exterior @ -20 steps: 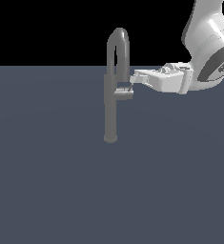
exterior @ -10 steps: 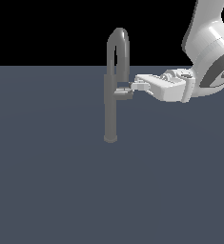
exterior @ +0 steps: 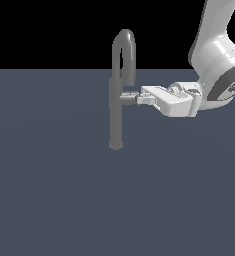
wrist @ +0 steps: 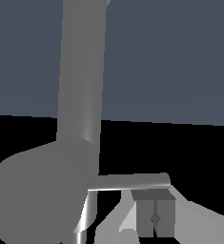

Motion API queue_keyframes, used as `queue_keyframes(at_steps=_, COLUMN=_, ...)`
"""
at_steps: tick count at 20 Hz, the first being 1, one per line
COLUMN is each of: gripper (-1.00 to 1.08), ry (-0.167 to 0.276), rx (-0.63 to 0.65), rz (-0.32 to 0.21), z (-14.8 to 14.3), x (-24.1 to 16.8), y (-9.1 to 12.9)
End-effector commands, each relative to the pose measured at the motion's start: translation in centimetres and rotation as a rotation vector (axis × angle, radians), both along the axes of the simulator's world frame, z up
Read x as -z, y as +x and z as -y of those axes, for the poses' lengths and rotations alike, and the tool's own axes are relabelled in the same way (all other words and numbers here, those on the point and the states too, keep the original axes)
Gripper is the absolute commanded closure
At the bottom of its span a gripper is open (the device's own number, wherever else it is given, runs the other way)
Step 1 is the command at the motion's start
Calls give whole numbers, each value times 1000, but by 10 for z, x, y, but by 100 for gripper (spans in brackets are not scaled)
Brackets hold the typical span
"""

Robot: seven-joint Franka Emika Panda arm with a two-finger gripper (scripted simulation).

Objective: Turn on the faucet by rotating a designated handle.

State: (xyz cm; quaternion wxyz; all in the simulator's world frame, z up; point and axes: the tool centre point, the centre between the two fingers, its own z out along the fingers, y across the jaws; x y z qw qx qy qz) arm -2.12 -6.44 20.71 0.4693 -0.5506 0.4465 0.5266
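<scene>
The faucet (exterior: pixel 116 115) is a tall grey column with a narrow gooseneck spout, standing on the dark floor. The handle (exterior: pixel 128 95) is a short grey stub sticking out of the column toward the exterior view's right. My gripper (exterior: pixel 139 99) reaches in from the right, level with the handle, its tips at the handle's outer end. In the wrist view the column (wrist: pixel 81 71) runs down left of centre with a thick round stub (wrist: pixel 37 190) and a thin rod (wrist: pixel 132 181) beside it. The gripper (wrist: pixel 155 217) has its two pads pressed together, close against the rod's end, holding nothing.
The flat grey-blue floor (exterior: pixel 54 200) spreads all round the faucet's base. My white arm (exterior: pixel 214 65) comes down from the upper right of the exterior view. Nothing else stands in the scene.
My gripper has come down from beside the spout to the height of the handle and now meets its end. The faucet and handle show no clear movement.
</scene>
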Motion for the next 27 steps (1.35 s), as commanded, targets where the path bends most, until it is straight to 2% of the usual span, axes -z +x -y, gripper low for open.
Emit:
queue_keyframes(at_steps=1, gripper=108, ry=0, rx=1, rz=-3, z=0, x=5, y=1)
queue_keyframes(at_steps=11, gripper=108, ry=-1, rx=7, rz=-38, z=-1, x=53, y=8)
queue_keyframes(at_steps=12, gripper=108, ry=6, rx=-11, rz=19, z=-2, x=15, y=15)
queue_keyframes(at_steps=27, gripper=108, ry=-1, rx=7, rz=-39, z=-5, x=71, y=35)
